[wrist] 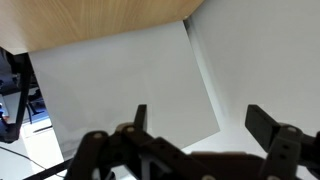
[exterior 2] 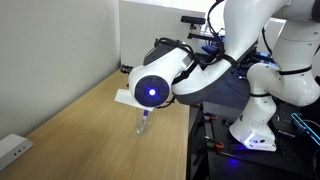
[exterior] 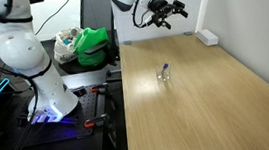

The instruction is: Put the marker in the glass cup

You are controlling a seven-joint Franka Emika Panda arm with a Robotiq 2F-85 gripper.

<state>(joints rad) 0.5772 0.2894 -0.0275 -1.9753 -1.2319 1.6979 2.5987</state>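
The glass cup (exterior: 164,77) stands on the wooden table (exterior: 214,112), near its far end. The blue-purple marker (exterior: 166,67) stands leaning inside the cup, its top end above the rim. Both also show in an exterior view, the cup (exterior 2: 142,127) with the marker (exterior 2: 146,114) in it, just below the arm. My gripper (exterior: 172,15) is up in the air beyond the cup, close to the wall, and well apart from it. In the wrist view the gripper (wrist: 200,120) is open and empty, facing the white wall; neither cup nor marker shows there.
A white power strip (exterior: 207,37) lies on the table by the wall, also seen in an exterior view (exterior 2: 12,150). A green bag (exterior: 93,44) and clutter sit beside the table's end. My own white base (exterior: 22,57) stands off the table.
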